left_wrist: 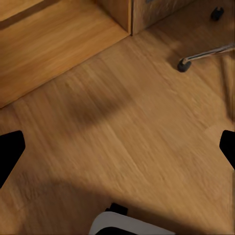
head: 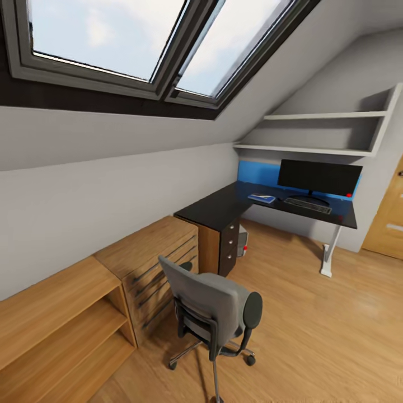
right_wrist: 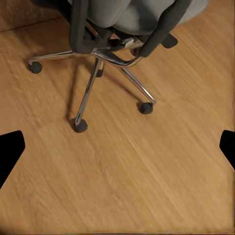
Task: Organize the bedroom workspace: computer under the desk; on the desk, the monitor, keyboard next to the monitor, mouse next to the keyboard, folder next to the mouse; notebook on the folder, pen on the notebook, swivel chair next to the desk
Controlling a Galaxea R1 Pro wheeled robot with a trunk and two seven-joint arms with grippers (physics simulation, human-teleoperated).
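Nearest us, both tools hang over the wooden floor point(right_wrist: 147, 186), each spread wide and empty: left tool point(left_wrist: 117, 147), right tool point(right_wrist: 117, 147). Just beyond stands the grey swivel chair point(head: 215, 305), well apart from the black tabletop point(head: 224, 204) carrying the black monitor point(head: 319, 177), dark keyboard point(head: 308, 206) and blue folder point(head: 262, 197).

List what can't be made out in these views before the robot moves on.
- Mouse, notebook, pen: head view, too small on the far desk to tell.
- Swivel chair seat: head view, hidden by its backrest, so anything on it is unseen.
- Computer: head view, mostly behind the drawer unit.
- Left claw and right claw: wrist views, fingers cut off by the edges.
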